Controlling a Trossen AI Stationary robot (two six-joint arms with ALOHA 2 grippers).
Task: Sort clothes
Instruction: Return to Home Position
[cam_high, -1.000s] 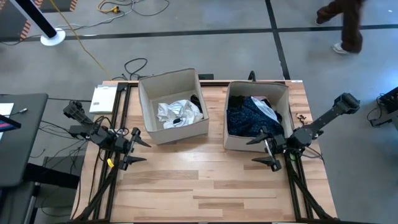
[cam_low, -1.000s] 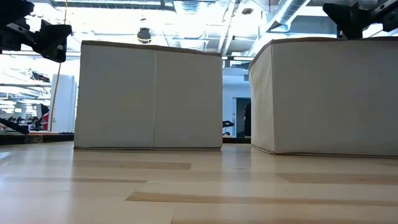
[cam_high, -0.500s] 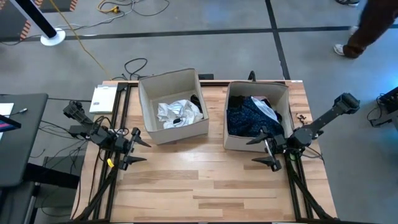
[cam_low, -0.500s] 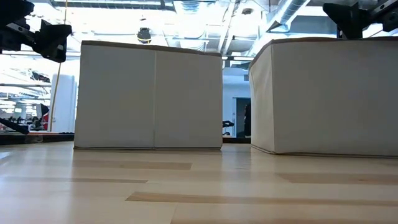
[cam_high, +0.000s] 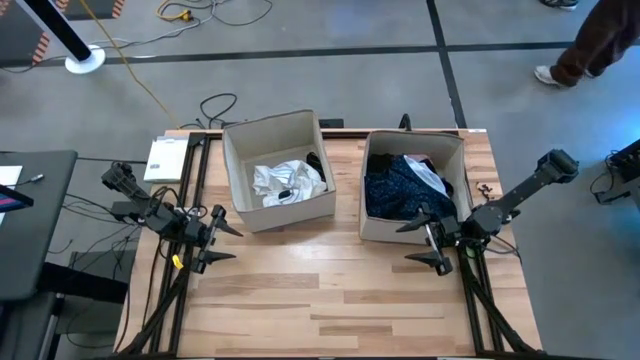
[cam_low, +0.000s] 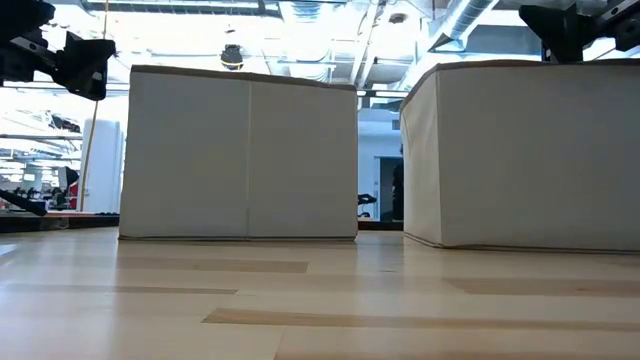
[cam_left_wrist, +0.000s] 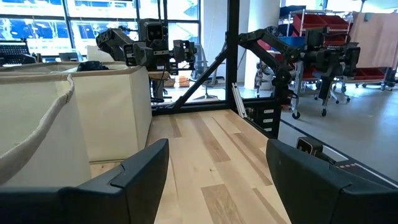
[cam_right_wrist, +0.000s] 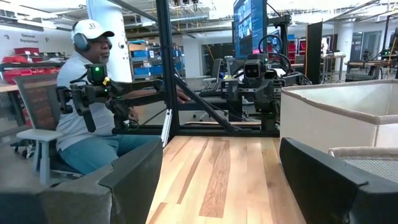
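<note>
1. Sorting reads as finished from the high view: no garment lies on the table (cam_high: 320, 300). White clothes (cam_high: 285, 182) sit in the left box (cam_high: 232, 150). Dark clothes (cam_high: 395, 190), navy among them, sit in the right box (cam_high: 372, 148). I can't pick out every garment in the heaps, so probably all in, not certain.
2. Same view: left gripper (cam_high: 226, 242) hangs over the table's left side, near the left box's front corner. Right gripper (cam_high: 408, 243) hangs just in front of the right box. Left part open, right spread wide, both empty.
3. Low view: bare wood in front of both boxes, nothing dropped. Can't see inside them from this height.
4. Left wrist view: that arm's fingers (cam_left_wrist: 140, 180) are part open, only table planks between them.
5. Right wrist view: jaws wide apart, nothing held. A person (cam_right_wrist: 87, 93) sits beyond the table, clear of the arms.
6. My read: only parking the arms is left; no more picks needed.
</note>
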